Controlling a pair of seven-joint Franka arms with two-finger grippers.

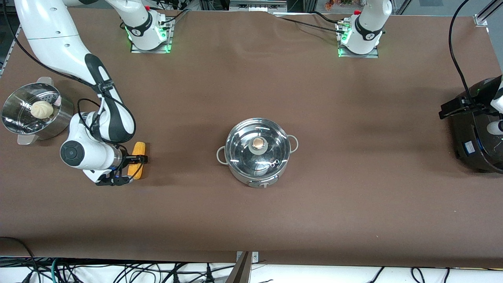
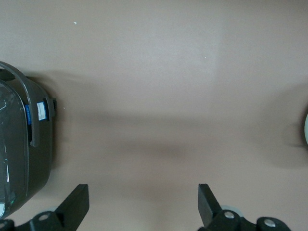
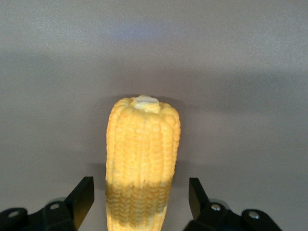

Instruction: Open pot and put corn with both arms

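Corn cob (image 1: 138, 160) lies flat on the brown surface (image 1: 251, 216), at nine o'clock from the lidded pot (image 1: 257, 157). Right hand (image 1: 131, 169) straddles the cob with fingers (image 3: 82, 198) apart and gaps on both sides, not yet grasping it, presumably placed for a crosswise grip. Glass lid (image 1: 258, 151) is still on. Left hand (image 2: 143, 204), released, waits over bare surface beside the black rice cooker (image 1: 477, 125), at three o'clock from the pot.

A steamer bowl (image 1: 33, 114) holds a white bun (image 1: 42, 109) — a black rice cooker (image 1: 477, 129) stands well apart.
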